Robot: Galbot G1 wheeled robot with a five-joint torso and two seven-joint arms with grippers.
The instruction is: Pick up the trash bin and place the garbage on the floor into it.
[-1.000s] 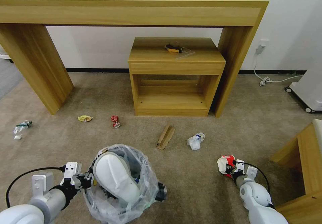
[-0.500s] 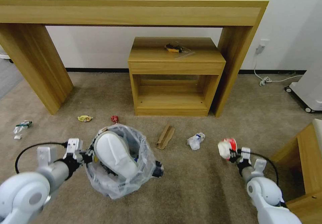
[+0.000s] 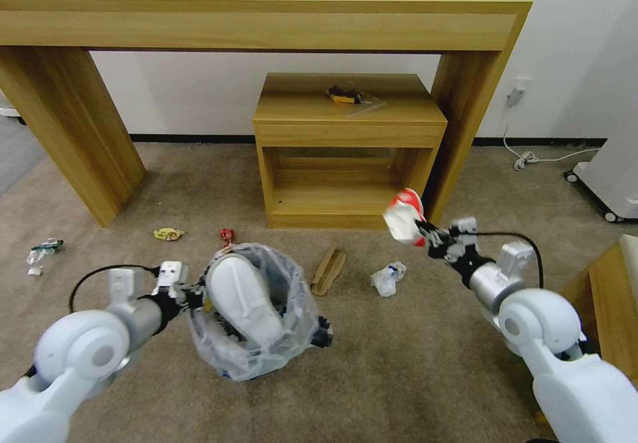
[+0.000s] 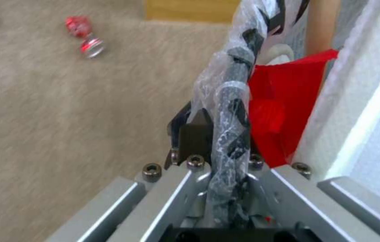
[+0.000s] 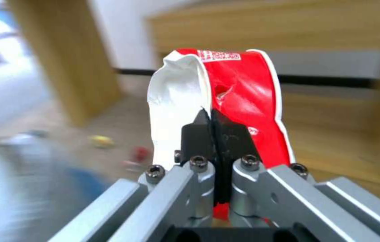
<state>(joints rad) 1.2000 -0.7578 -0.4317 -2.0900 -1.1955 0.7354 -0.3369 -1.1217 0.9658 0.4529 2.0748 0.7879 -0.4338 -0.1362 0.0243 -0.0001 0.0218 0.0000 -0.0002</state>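
Observation:
The trash bin, lined with a clear printed bag, hangs tilted just over the beige floor, with a white slipper sticking out of it. My left gripper is shut on its rim, and a red wrapper lies inside the bin. My right gripper is raised to the right of the bin, shut on a crumpled red and white paper cup. Garbage on the floor: a yellow wrapper, a red piece, a cardboard strip, a crumpled white packet and a clear bottle.
A long wooden console table spans the back, with a small wooden cabinet under it. Low wooden furniture stands at the right. A white wheeled unit and a cable lie by the wall.
My right gripper has risen from near the floor and swung left with the red and white paper cup. My left arm has carried the bin forward and slightly right.

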